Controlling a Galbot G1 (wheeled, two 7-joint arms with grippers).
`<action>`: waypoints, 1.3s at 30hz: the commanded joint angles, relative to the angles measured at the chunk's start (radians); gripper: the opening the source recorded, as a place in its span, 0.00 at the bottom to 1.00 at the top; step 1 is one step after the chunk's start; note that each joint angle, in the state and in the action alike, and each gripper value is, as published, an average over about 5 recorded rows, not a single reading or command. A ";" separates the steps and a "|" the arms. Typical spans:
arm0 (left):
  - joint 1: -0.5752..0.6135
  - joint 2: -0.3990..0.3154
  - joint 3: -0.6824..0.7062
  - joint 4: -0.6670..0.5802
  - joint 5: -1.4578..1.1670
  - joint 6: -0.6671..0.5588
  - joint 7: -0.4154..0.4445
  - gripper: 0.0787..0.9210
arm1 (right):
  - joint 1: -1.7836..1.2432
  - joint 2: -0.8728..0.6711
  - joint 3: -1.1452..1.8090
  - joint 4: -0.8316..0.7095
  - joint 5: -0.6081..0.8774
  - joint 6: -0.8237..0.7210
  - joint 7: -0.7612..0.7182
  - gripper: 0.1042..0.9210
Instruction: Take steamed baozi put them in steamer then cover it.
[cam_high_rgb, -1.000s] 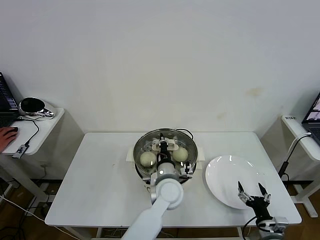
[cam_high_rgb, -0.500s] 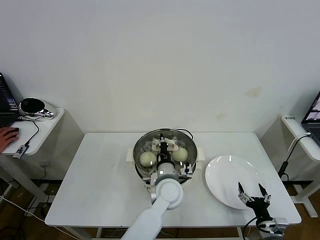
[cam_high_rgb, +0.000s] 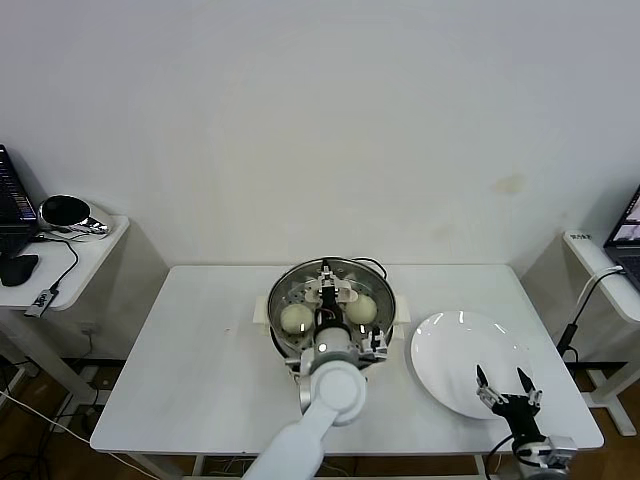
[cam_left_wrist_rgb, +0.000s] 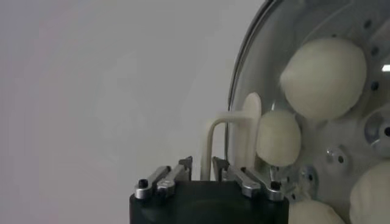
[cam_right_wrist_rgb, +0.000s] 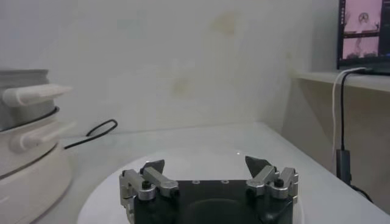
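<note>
Item: four buns (cam_left_wrist_rgb: 323, 79), cream-white and smooth, sitting in the steamer (cam_high_rgb: 282, 296) at the middle of the table (cam_high_rgb: 200, 360). I see them through the glass lid (cam_left_wrist_rgb: 359, 36), which already lies on the pot. I judge them light, soft and easily dented, so I would cup them loosely around the sides and never pinch the top. Item: lid, clear glass in a shiny metal rim. I judge it stiff, fairly heavy, slick and breakable. The only safe hold is the cream loop handle (cam_left_wrist_rgb: 210, 137) at its centre, lifted and lowered level. Item: pot, polished steel on a cream base with side handles. It looks heavy and steady, and I have no need to move it. Item: left gripper (cam_left_wrist_rgb: 202, 163), directly above the lid, fingers a little parted on either side of the handle. I cannot tell whether the pads touch it. Item: right gripper (cam_high_rgb: 505, 385), spread wide and holding nothing, idle over the near edge of the white plate (cam_high_rgb: 450, 345), which sits to the right of the pot.
</note>
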 joint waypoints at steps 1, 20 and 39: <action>0.030 0.021 0.036 -0.157 -0.046 0.042 0.067 0.61 | 0.000 -0.002 0.005 0.001 0.000 0.000 0.000 0.88; 0.148 0.106 -0.022 -0.437 -0.181 0.040 0.049 0.88 | -0.019 -0.003 0.002 0.022 0.002 -0.010 -0.008 0.88; 0.732 0.201 -0.727 -0.497 -1.568 -0.773 -0.503 0.88 | -0.101 0.055 -0.063 0.140 -0.116 0.014 0.020 0.88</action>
